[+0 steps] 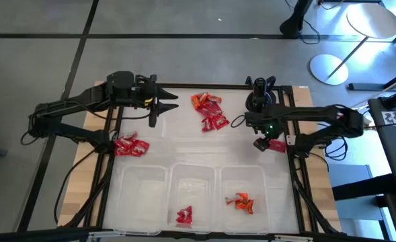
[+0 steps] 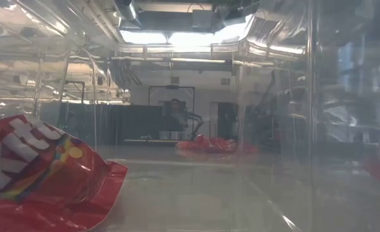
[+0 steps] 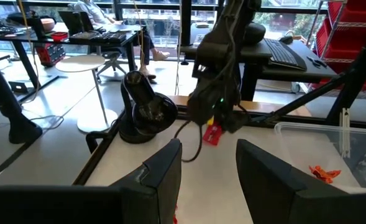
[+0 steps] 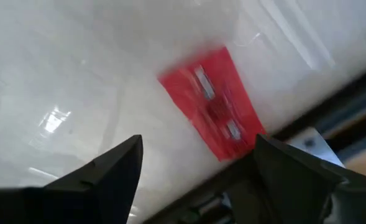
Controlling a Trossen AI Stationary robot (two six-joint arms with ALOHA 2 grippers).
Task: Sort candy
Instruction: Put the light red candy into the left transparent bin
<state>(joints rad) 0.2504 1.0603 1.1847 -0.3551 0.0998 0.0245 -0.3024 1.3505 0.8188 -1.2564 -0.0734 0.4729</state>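
White tabletop inside a black frame, grey floor round it. Going L to R: left gripper hangs over the far-left part of the table, fingers apart w/ nothing between. Below it, a red candy pile at the left edge. Main pile far-centre, unsorted. Three clear bins along the near edge: left bin bare, middle bin has one red packet, right bin has orange pieces. Right gripper at the right edge, jaws wide apart, w/ a flat red bar under it on the table, not gripped. Judging by this, sorting has barely begun; most candy is left.
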